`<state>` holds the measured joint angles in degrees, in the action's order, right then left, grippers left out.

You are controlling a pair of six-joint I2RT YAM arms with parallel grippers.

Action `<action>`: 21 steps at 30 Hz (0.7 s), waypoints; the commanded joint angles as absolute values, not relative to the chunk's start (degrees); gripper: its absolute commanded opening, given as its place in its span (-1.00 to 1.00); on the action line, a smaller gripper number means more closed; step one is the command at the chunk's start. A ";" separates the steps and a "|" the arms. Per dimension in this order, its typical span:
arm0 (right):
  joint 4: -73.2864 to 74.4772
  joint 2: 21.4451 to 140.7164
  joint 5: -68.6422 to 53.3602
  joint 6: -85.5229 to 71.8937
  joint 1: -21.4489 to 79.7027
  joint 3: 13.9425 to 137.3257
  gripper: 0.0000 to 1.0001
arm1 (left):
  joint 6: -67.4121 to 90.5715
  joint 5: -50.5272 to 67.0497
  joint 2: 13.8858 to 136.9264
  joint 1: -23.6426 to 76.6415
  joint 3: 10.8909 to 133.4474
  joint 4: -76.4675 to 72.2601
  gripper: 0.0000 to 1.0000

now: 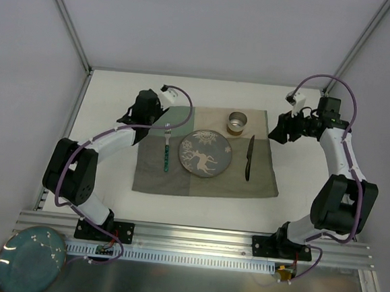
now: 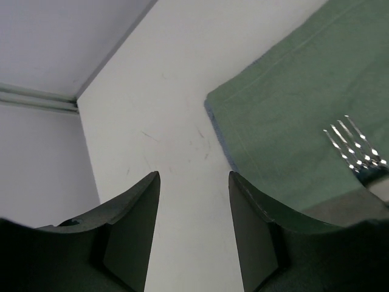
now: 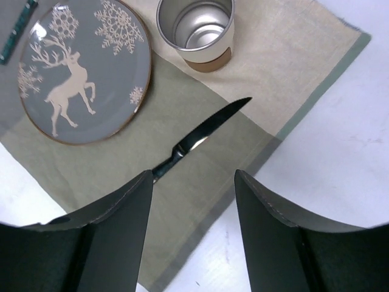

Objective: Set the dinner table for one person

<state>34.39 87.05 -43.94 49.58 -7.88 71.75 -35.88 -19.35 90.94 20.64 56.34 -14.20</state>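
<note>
Left gripper (image 2: pixel 194 176): jaws apart, nothing between them. It hangs over bare tabletop toward the far-left corner of the dinner table (image 1: pixel 111 99), just beside the far-left corner of the patchwork placemat (image 1: pixel 205 184).

Right gripper (image 3: pixel 193 173): jaws likewise apart and empty. It is positioned toward the right edge, near the placemat's far-right corner.

The placemat lies at the table's centre and carries these items:
- a reindeer-pattern plate (image 1: pixel 206 153) in the middle
- a fork (image 1: pixel 167 150) to the plate's left
- a knife (image 1: pixel 249 158) to the plate's right
- a metal cup (image 1: pixel 237 122) on the far side, between plate and knife

Assessment: the single setting appears complete, or nearly so. No spoon or napkin is visible, and whether either is required cannot be determined. A second, teal plate (image 1: pixel 29 261) sits beyond the near-left corner, off the tabletop.
</note>
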 commanded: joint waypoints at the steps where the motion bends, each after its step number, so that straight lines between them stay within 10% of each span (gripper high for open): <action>1: 30.24 88.76 -47.81 39.56 -7.91 70.67 0.19 | -35.41 -13.36 87.28 23.28 55.30 -8.35 -0.01; 21: 30.33 99.40 -48.16 41.40 -4.49 63.90 0.25 | -41.84 -12.22 86.75 30.76 49.22 -8.17 -0.02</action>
